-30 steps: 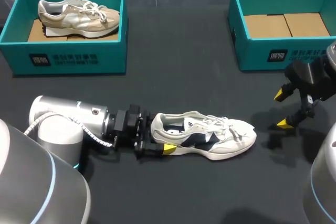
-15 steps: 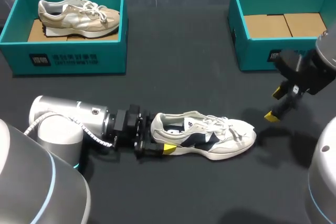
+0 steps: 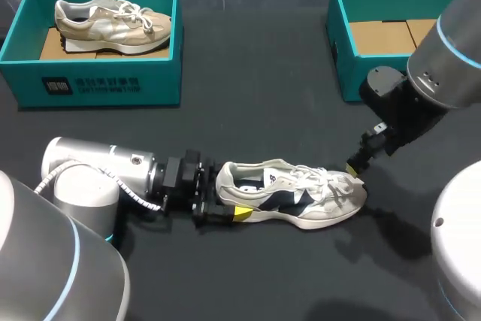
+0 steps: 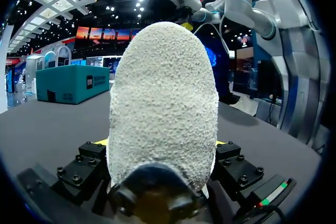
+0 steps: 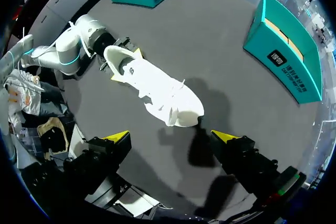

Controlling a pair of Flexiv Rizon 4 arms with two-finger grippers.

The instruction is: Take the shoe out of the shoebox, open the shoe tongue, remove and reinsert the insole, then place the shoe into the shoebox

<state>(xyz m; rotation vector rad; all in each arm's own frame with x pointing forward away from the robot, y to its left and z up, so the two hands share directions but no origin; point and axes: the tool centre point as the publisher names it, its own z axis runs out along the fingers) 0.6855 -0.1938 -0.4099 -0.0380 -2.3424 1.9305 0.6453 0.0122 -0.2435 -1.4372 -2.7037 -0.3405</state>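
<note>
Left shoebox (image 3: 98, 80) holds a beige shoe (image 3: 113, 22); right shoebox (image 3: 353, 65), cardboard (image 3: 383, 37).

A dark, matte table (image 3: 255, 103) spans the scene. Near its far left corner stands a teal box (image 3: 161, 73), open at the top and set square to the table's edges. A printed label (image 3: 92, 85) sits low on its front wall. Inside lies a beige shoe (image 3: 113, 22) with white laces and a white sole, lengthwise along the box, its toe toward the right wall and its heel near the left wall. It rests on brown cardboard (image 3: 51, 44) that lines the box floor. In the right wrist view the same box shows far across the table, with the beige shoe just visible inside.
</note>
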